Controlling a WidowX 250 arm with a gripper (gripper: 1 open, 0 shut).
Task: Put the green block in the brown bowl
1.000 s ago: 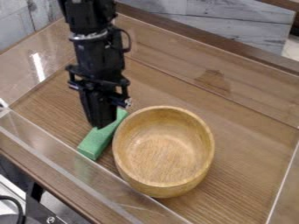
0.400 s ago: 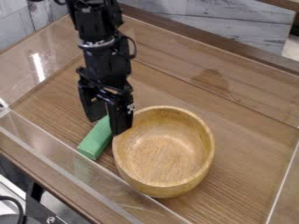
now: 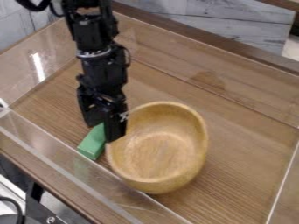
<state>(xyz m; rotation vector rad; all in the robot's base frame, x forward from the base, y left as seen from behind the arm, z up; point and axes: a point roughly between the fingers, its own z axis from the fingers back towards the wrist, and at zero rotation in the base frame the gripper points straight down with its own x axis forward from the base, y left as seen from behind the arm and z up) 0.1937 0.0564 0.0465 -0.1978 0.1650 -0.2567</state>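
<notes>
One black robot arm (image 3: 96,48) reaches down from the upper left over a wood-grain tabletop (image 3: 222,83), its end effector (image 3: 105,125) pointing steeply downward. The two dark fingers (image 3: 90,115) are closing, with the bowl's left rim caught between them; their tips sit low, close to the tabletop surface. The green block (image 3: 93,141) lies flat on the tabletop toward the near left edge, directly beneath and slightly to the near side of the end effector; only its lower end shows, the rest being hidden behind the fingers, so whether the fingers touch it cannot be told. The brown bowl (image 3: 160,147) rests just to the right of the block and the end effector, its left rim pressed close against the right finger; the bowl appears tilted, with its far rim raised and its opening turned toward the near edge. The inside of the bowl shows only bare wood grain, and the block lies outside it, next to its left wall. A clear plastic barrier (image 3: 52,153) runs along the near and left edges of the tabletop, with a raised transparent wall catching reflections at the left. Beyond the far edge, a pale marbled wall surface (image 3: 233,26) is seen. At the bottom left corner, below the tabletop's near edge, dark cables (image 3: 12,210) show, too small to make out further.
</notes>
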